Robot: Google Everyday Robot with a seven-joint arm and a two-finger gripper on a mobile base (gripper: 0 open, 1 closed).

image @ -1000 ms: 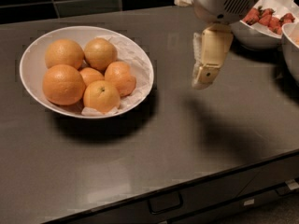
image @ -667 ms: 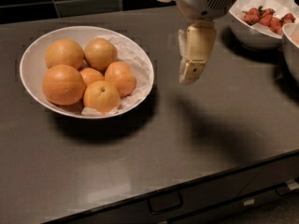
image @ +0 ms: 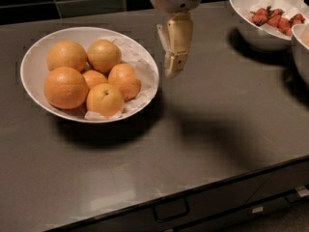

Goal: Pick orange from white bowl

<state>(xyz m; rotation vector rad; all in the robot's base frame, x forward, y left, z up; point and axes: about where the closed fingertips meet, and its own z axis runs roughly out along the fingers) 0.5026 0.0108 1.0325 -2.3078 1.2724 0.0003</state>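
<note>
The white bowl [image: 34, 57] with its crumpled paper lining sits at the left of the dark counter and holds several oranges. The orange [image: 65, 87], the largest and deepest in colour, lies at the bowl's front left. A smaller one with a green stem dot [image: 105, 99] lies at the front, and a paler one [image: 103, 55] at the back. My gripper [image: 171, 69] hangs pointing down just right of the bowl's right rim, above the counter and apart from the fruit. It holds nothing.
A deeper white bowl with red berries [image: 256, 33] stands at the back right. Another bowl's edge [image: 301, 52] shows at the right border. The counter's front edge has a drawer handle [image: 171, 210] below it. Dark tiles run behind.
My gripper has moved left across the counter, from near the berry bowl to just beside the white bowl's right rim. The oranges have not moved.
</note>
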